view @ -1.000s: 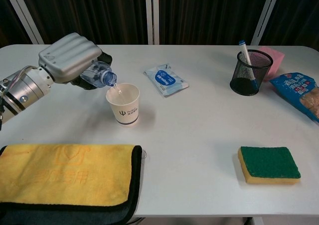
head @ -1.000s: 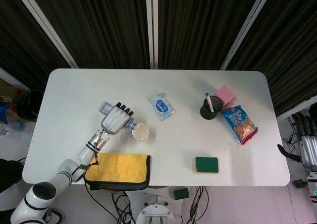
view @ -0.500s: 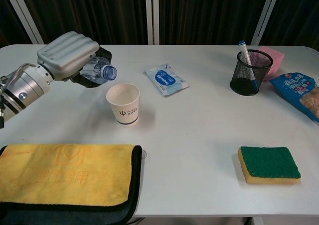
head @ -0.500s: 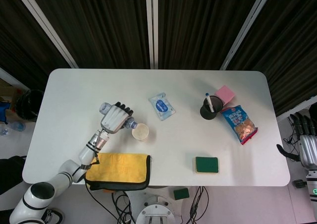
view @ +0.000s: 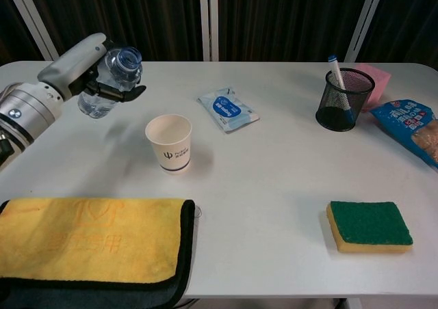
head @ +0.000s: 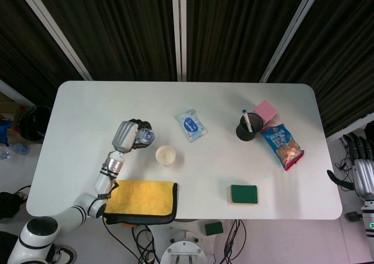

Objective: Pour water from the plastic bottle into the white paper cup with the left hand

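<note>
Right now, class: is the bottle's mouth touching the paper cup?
Apart. The chest view shows the bottle raised left of the cup, with bare table between them.

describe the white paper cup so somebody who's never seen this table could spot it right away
Start at the yellow cloth on the near-left edge of the white table. Just beyond the cloth's right end, the white paper cup stands upright and alone. It is the only open white cup, with a small dark logo on its side; the other container is a black mesh holder far right.
</note>
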`<state>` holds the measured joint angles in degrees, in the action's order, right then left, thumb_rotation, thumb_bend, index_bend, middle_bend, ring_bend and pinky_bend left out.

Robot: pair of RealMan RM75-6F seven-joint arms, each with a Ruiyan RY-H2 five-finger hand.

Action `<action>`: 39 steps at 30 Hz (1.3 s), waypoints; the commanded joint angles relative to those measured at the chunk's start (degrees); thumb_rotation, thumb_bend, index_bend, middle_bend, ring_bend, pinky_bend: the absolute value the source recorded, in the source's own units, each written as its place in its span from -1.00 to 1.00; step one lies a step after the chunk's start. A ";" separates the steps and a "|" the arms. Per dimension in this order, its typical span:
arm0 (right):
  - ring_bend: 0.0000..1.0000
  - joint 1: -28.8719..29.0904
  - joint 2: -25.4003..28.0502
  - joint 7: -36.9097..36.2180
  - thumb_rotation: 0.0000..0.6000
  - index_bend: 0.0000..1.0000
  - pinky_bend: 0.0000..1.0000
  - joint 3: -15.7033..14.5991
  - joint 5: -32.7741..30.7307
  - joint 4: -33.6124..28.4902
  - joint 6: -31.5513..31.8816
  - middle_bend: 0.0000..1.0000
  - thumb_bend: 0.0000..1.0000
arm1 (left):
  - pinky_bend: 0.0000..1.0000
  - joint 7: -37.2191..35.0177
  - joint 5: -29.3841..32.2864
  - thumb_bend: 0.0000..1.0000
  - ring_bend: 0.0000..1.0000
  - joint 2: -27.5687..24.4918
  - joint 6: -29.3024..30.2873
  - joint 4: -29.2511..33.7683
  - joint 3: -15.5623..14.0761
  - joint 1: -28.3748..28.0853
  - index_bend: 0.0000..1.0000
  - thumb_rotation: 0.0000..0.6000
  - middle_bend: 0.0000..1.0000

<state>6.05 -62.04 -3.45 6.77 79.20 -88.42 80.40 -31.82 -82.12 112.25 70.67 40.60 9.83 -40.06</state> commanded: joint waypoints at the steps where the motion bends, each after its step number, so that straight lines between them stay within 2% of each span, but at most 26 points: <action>1: -1.00 0.00 0.00 0.07 0.80 -1.00 -1.00 -0.01 -0.01 -0.03 -0.01 -1.00 -0.61 | 0.14 -15.04 7.72 -0.38 0.30 -0.06 -6.12 1.31 6.15 1.99 0.45 1.00 0.40; 5: -1.00 0.05 0.05 0.41 0.80 -1.00 -1.00 -0.02 0.00 -0.29 -0.05 -1.00 -0.61 | 0.13 -24.16 10.81 -0.38 0.30 1.75 -8.75 -3.44 9.63 1.83 0.45 1.00 0.40; 9: -1.00 0.11 0.04 0.92 0.80 -1.00 -1.00 -0.05 -0.07 -0.61 -0.15 -1.00 -0.61 | 0.13 -28.45 11.27 -0.38 0.30 4.22 -9.28 -8.66 10.58 1.36 0.45 1.00 0.40; 16: -1.00 0.23 -0.12 2.05 0.80 -1.00 -1.00 0.01 -0.36 -1.37 -0.21 -1.00 -0.61 | 0.13 -35.16 11.47 -0.38 0.27 7.01 -11.32 -13.96 11.08 0.92 0.43 1.00 0.37; 23: -1.00 0.17 0.31 2.67 0.80 -1.00 -1.00 0.12 -0.54 -2.09 -0.02 -1.00 -0.61 | 0.12 -39.28 9.45 -0.43 0.12 8.39 -11.59 -17.61 9.17 1.26 0.30 1.00 0.25; 26: -1.00 0.19 0.36 2.76 0.80 -1.00 -1.00 0.13 -0.63 -2.21 -0.07 -1.00 -0.61 | 0.12 -40.41 8.76 -0.45 0.04 8.68 -11.10 -18.39 8.61 1.39 0.18 1.00 0.17; 32: -1.00 0.37 0.14 2.91 0.80 -1.00 -1.00 0.12 -0.79 -2.16 -0.42 -1.00 -0.60 | 0.01 -40.88 7.71 -0.68 -0.21 9.20 -10.04 -20.02 7.63 1.65 -0.39 1.00 -0.07; 34: -1.00 0.40 0.10 2.96 0.80 -1.00 -1.00 0.13 -0.84 -2.14 -0.48 -1.00 -0.60 | 0.00 -41.14 7.49 -0.71 -0.24 9.26 -9.77 -20.23 7.43 1.75 -0.49 1.00 -0.12; 39: -1.00 0.41 0.21 3.28 0.80 -1.00 -1.00 0.18 -1.01 -2.43 -0.46 -1.00 -0.59 | -0.07 -41.38 6.30 -0.74 -0.34 9.28 -8.40 -20.73 6.31 2.10 -0.58 1.00 -0.23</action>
<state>6.45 -61.83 -0.16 6.95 78.19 -90.86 79.94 -73.11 -75.54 121.54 62.02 19.98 16.39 -38.06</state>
